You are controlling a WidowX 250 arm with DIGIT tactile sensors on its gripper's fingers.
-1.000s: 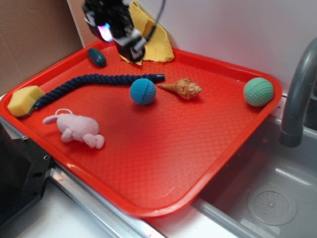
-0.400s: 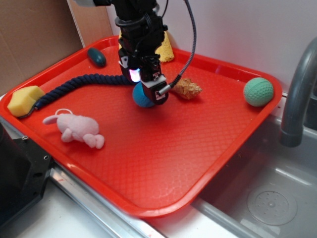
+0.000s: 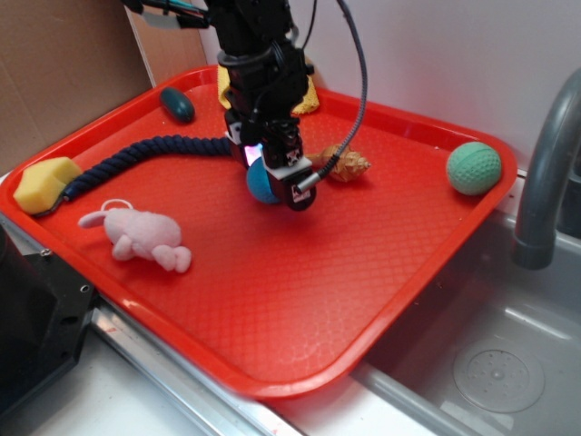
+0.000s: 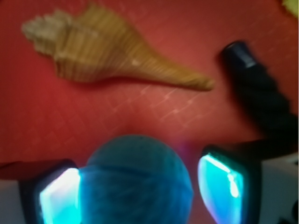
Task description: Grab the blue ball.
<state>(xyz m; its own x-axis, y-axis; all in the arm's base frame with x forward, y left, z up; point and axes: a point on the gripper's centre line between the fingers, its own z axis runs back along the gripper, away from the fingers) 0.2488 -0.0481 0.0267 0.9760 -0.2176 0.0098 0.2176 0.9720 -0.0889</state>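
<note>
The blue ball (image 3: 260, 183) lies on the red tray (image 3: 300, 300), left of its middle. My gripper (image 3: 272, 188) has come down over it and stands open, one finger on each side. In the wrist view the blue ball (image 4: 138, 182) fills the space between the two glowing pads. The left pad (image 4: 58, 198) is at the ball's side. A narrow strip of tray shows between the ball and the right pad (image 4: 222, 186). The gripper (image 4: 140, 196) hides much of the ball in the exterior view.
A tan shell (image 3: 345, 163) lies just right of the ball, and a dark blue rope (image 3: 145, 153) ends just behind it. Also on the tray: green ball (image 3: 473, 168), pink plush (image 3: 141, 238), yellow sponge (image 3: 45, 182), teal oval (image 3: 178, 104), yellow cloth (image 3: 309, 95). A grey faucet (image 3: 545, 182) stands at right.
The arm swung from the tray's back edge to the blue ball and dropped lower over it, so the open fingers now straddle the ball. The ball has moved slightly.
</note>
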